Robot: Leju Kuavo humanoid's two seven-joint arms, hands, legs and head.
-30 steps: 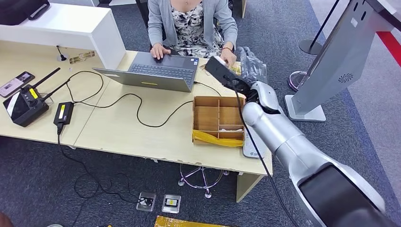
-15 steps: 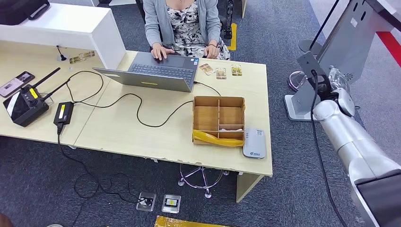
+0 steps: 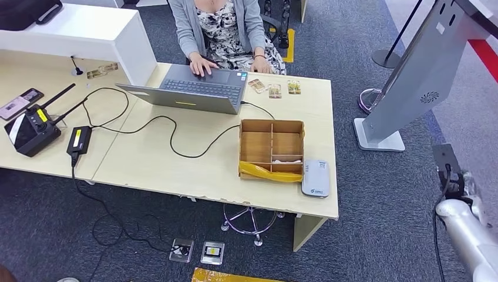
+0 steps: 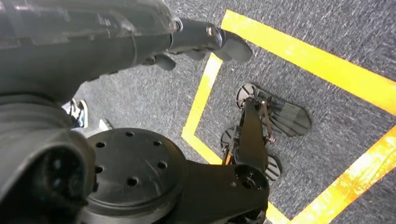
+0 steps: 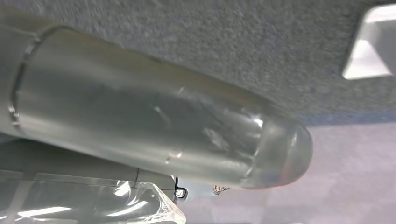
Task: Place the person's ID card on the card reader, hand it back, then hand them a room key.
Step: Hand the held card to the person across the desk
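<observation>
Three small cards lie on the desk's far edge, just right of the laptop, in front of the seated person. The grey card reader sits at the near right corner of the desk. Beside it stands a wooden divided box with a white card in one compartment. My right hand hangs low beside me, off the desk and over the carpet; up close it is a blurred grey shape under clear film. My left hand hangs over the floor, dark fingers stretched out, holding nothing.
The person has one hand on an open laptop. Cables, a power brick and a black radio controller lie on the desk's left part. A slanted grey kiosk stands on the carpet to the right.
My right arm has swung from the desk's far edge near the cards out to the right and down to my side. The person's hand has left the cards for the desk's edge by the lap.
</observation>
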